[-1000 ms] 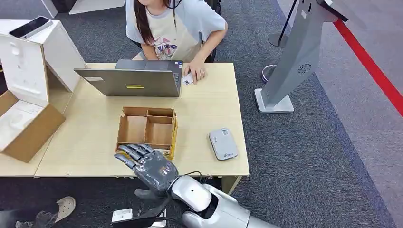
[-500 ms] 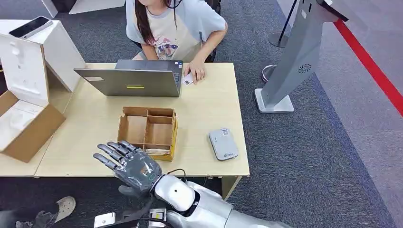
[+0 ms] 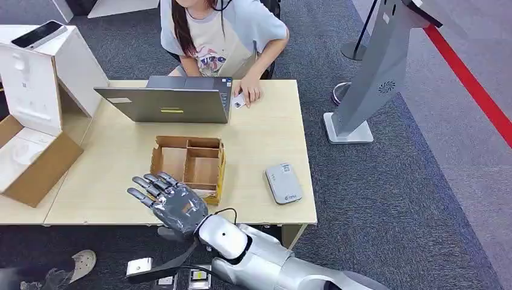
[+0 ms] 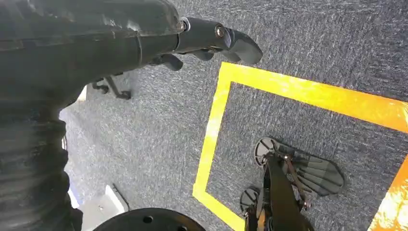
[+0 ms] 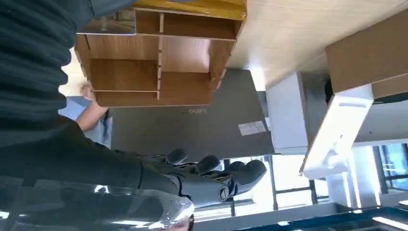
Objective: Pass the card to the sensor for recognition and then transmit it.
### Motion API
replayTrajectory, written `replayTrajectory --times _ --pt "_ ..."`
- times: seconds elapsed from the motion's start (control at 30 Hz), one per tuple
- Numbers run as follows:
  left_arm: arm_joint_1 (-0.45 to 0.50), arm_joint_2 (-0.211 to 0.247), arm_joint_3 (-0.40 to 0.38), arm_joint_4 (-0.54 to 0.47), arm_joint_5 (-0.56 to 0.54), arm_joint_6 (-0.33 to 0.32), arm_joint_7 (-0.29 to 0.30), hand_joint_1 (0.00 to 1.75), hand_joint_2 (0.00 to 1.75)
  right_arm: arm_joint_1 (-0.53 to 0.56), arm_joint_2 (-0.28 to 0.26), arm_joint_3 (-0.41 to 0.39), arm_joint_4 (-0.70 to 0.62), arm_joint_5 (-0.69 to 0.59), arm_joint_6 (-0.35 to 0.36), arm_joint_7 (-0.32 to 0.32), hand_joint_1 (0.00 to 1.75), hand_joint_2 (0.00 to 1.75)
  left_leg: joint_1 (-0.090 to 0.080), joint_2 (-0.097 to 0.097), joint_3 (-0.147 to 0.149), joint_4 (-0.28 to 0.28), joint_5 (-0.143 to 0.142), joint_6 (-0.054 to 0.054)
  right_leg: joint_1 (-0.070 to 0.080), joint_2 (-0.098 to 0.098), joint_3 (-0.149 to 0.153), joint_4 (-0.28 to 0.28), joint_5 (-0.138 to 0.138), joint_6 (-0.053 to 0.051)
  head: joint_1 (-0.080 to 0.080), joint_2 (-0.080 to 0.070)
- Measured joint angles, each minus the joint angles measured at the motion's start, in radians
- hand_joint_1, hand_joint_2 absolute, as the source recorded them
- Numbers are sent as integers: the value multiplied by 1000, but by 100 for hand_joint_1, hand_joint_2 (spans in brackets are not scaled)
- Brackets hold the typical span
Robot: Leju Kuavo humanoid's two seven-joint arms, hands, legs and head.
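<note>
My right hand (image 3: pixel 171 203) hovers over the table's front edge, just left of the front corner of the wooden divided box (image 3: pixel 188 167). Its fingers are spread and hold nothing. A pale card (image 3: pixel 204 193) lies in the box's front compartment; the right wrist view shows the card (image 5: pixel 108 24) too, with my fingers (image 5: pixel 226 179) apart from the box (image 5: pixel 159 67). The grey card sensor (image 3: pixel 283 182) lies flat on the table, right of the box. My left hand (image 4: pixel 211 41) hangs over the carpet, its fingers loosely extended and holding nothing.
A person sits behind the open laptop (image 3: pixel 166 99), with a hand (image 3: pixel 247 93) resting on a small white card at the table's far side. A cardboard box (image 3: pixel 30 154) and white cases stand at the left. A grey kiosk stand (image 3: pixel 368 78) rises right of the table.
My right hand swung left along the table's front edge, then came back slightly right and toward the box. Its fingers stayed spread. Nothing else moved.
</note>
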Motion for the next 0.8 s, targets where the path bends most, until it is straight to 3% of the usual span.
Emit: replayTrajectory --times 0.27,0.8 --pt "0 0 -8 0 -5 -8 3 0 175 -36 -7 -3 89 -10 -25 34 0 175 0 0 0 0 0 0 0 0 0 0 0 0 0 0" --pt "0 2 -53 0 -21 -21 3 0 175 -56 -59 -51 148 30 -25 87 0 175 0 0 0 0 0 0 0 0 0 0 0 0 0 0"
